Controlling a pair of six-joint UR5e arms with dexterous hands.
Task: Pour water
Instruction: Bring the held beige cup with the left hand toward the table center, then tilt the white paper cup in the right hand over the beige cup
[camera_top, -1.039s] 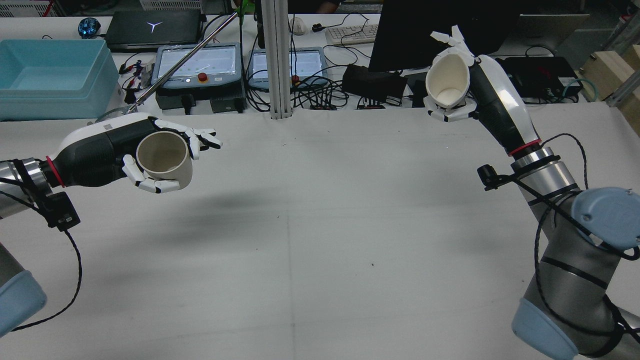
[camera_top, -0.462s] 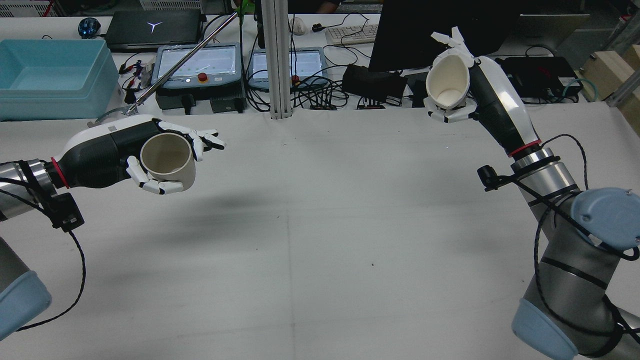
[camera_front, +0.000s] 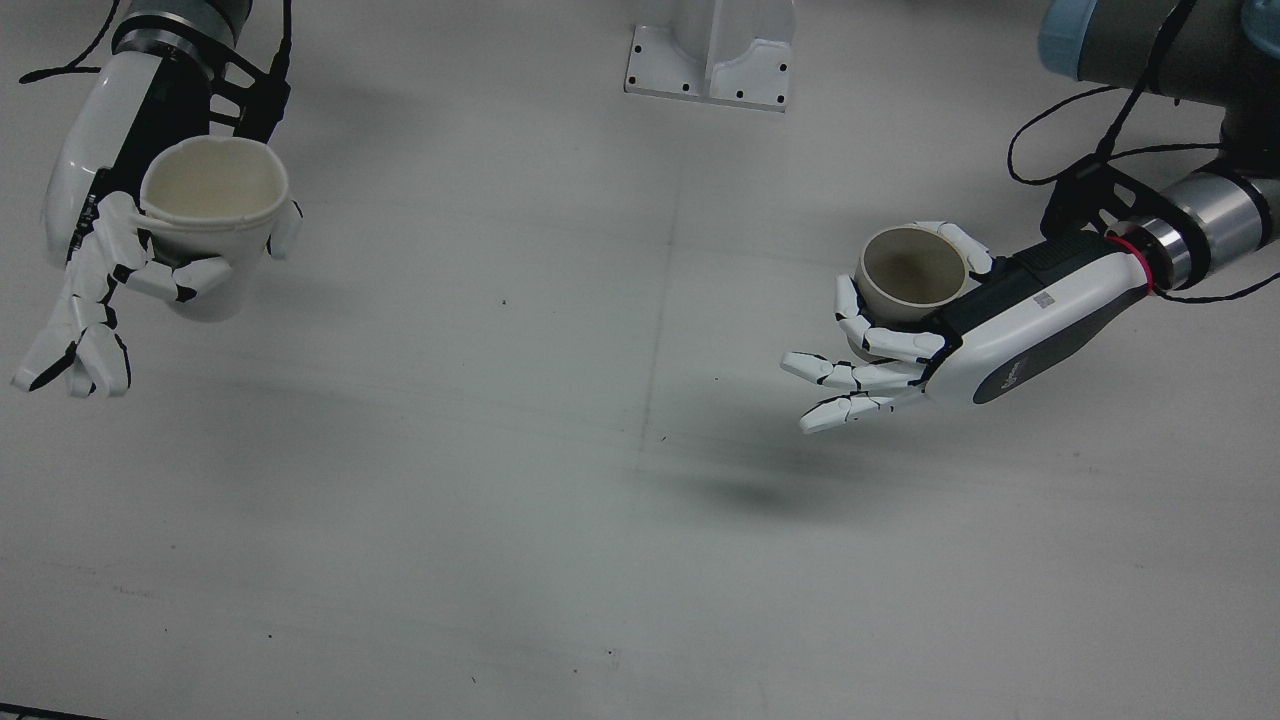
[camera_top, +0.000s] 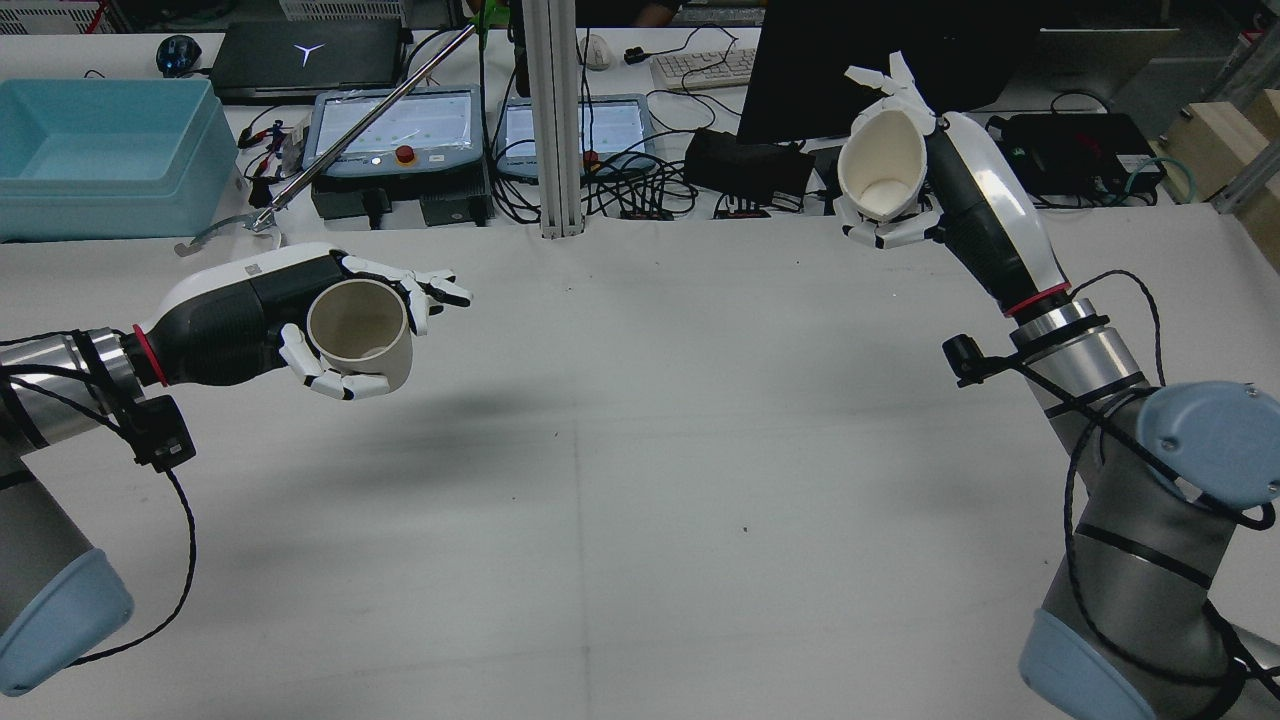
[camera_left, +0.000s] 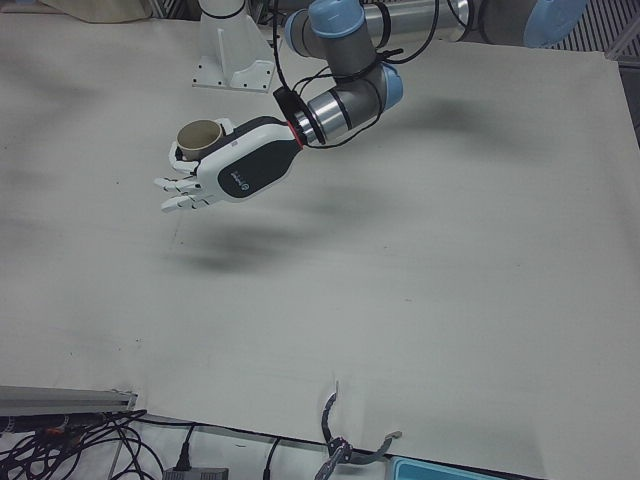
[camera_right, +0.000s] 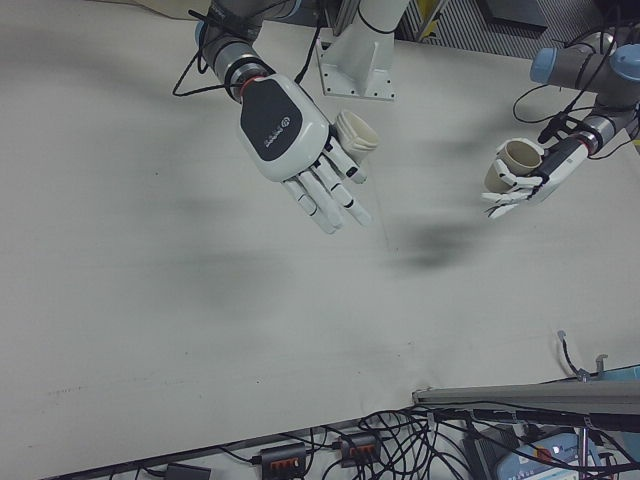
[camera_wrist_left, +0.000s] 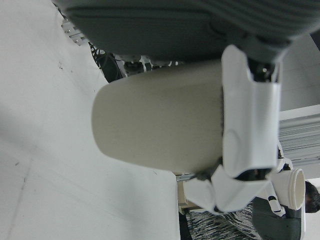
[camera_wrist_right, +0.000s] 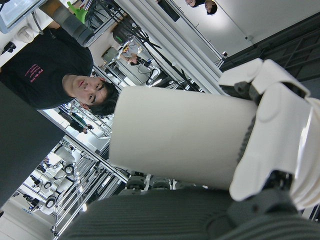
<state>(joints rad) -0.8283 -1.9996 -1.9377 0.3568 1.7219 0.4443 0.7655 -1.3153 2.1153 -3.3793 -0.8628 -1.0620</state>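
Observation:
My left hand (camera_top: 262, 312) is shut on a beige cup (camera_top: 360, 345), held upright above the table's left side; several fingers stick out straight past it. The front view shows this cup (camera_front: 912, 275) from above and it looks empty. My right hand (camera_top: 945, 190) is shut on a white paper cup (camera_top: 880, 165), held high at the far right and tilted with its mouth toward the rear camera. In the front view the white cup (camera_front: 212, 215) sits in the right hand (camera_front: 100, 250). The cups are far apart.
Beyond the table's far edge are a blue bin (camera_top: 100, 150), two teach pendants (camera_top: 400, 125), a vertical post (camera_top: 555, 110), cables and a dark monitor (camera_top: 800, 60). A white pedestal (camera_front: 710, 50) stands at the table's robot side.
My left hand has moved toward the table's middle with the beige cup. My right hand has shifted slightly toward the middle with the white cup.

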